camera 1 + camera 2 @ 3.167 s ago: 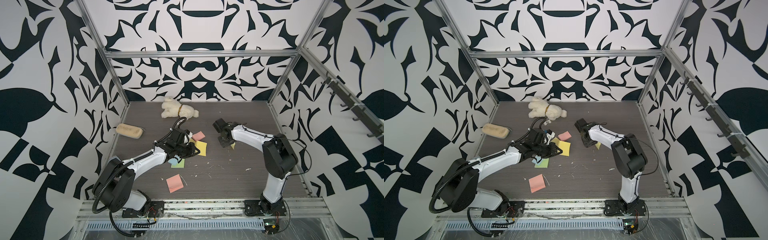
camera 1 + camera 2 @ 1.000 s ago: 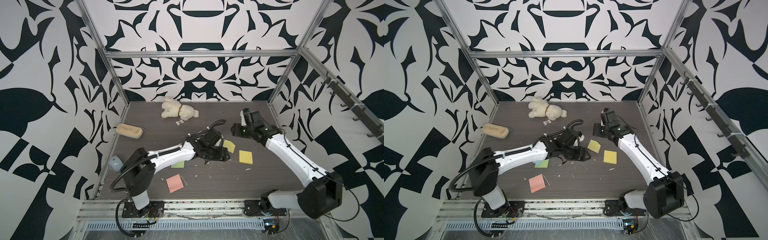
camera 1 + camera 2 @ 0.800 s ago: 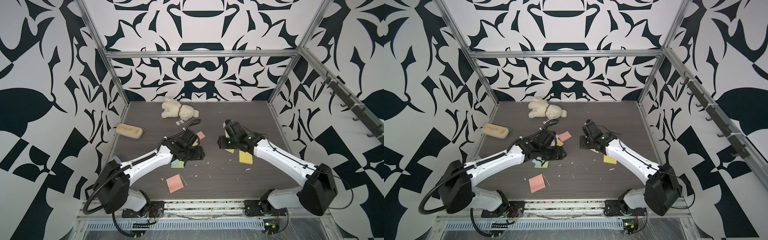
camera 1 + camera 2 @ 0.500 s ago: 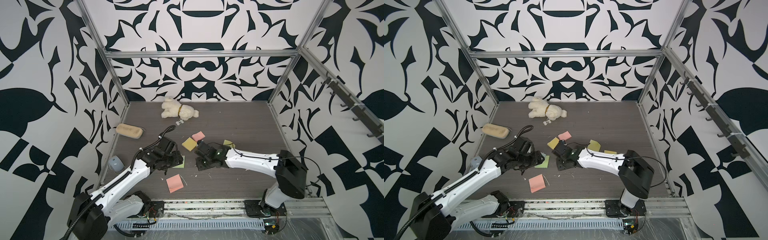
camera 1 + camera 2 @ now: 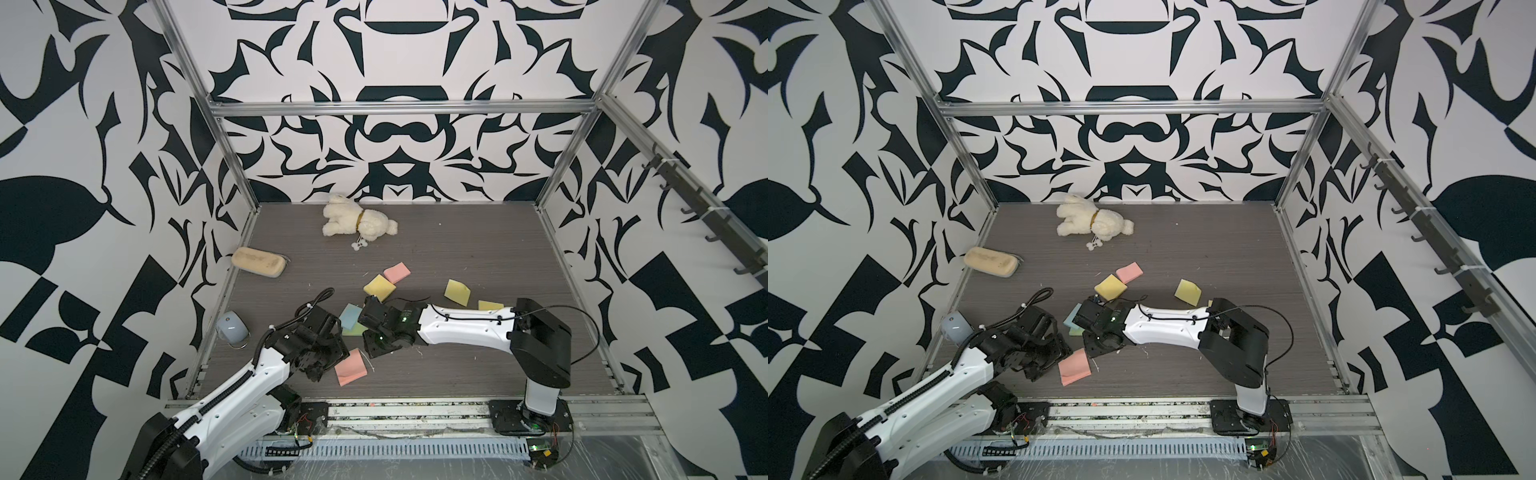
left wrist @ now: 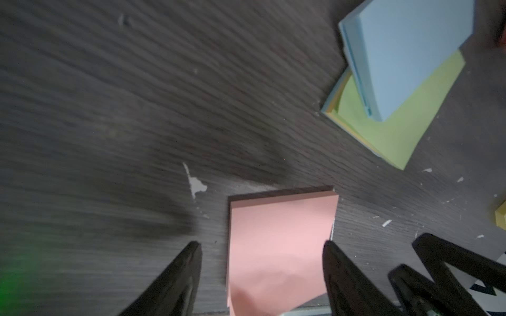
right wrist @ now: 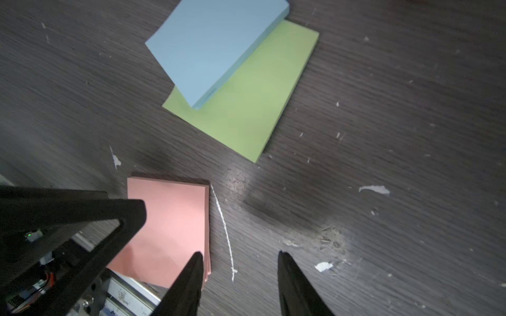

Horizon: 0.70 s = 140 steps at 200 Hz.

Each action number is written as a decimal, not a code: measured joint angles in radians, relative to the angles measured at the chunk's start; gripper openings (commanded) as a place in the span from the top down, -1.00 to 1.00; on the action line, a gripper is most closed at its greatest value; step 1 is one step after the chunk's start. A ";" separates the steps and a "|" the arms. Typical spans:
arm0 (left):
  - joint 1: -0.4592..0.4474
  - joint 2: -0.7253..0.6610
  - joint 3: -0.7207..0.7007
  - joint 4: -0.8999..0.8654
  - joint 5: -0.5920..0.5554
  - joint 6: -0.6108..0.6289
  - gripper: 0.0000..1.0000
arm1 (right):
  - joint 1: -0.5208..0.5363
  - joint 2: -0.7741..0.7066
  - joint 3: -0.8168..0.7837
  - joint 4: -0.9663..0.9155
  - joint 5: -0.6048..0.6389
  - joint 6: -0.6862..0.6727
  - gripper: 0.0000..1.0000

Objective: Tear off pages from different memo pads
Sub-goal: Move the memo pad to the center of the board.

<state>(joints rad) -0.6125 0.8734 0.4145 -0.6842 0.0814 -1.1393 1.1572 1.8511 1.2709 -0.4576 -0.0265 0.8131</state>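
A pink memo pad [image 5: 351, 368] lies near the table's front. My left gripper [image 6: 261, 246] is open low over it, a finger on either side of the pad [image 6: 282, 235]. My right gripper [image 7: 239, 255] is open too, above bare table beside the same pad [image 7: 169, 224], and one finger overlaps its corner. In both top views the two grippers [image 5: 332, 360] [image 5: 1096, 347] face each other across this pad. A blue pad [image 5: 349, 316] leans on a green pad [image 5: 356, 330] just behind. A yellow pad [image 5: 379, 286] and a pink one [image 5: 397, 273] sit further back. Loose yellow pages [image 5: 457, 292] lie to the right.
A white plush dog [image 5: 357, 218] lies at the back, a tan oblong block [image 5: 258, 261] by the left wall, and a pale grey rounded object [image 5: 232, 328] at the left edge. Small paper scraps [image 7: 375, 189] dot the dark table. A metal rail [image 5: 415, 411] runs along the front.
Both arms swept from the middle and back right of the table to the front. They now meet at the pink pad, and the right gripper has widened somewhat.
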 measured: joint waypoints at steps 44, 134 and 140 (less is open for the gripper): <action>-0.073 0.008 -0.058 0.139 0.064 -0.095 -0.26 | -0.019 -0.012 -0.021 0.005 -0.013 0.005 0.03; -0.097 0.307 0.063 0.450 0.157 -0.070 -0.14 | -0.130 -0.221 -0.201 0.000 -0.016 0.034 0.02; -0.097 0.296 0.067 0.448 0.159 -0.061 -0.13 | -0.128 -0.231 -0.214 0.000 -0.017 0.039 0.00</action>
<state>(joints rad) -0.7094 1.1690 0.4816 -0.2363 0.2409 -1.2003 1.0294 1.6203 1.0569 -0.4572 -0.0437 0.8524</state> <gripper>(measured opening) 0.570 0.489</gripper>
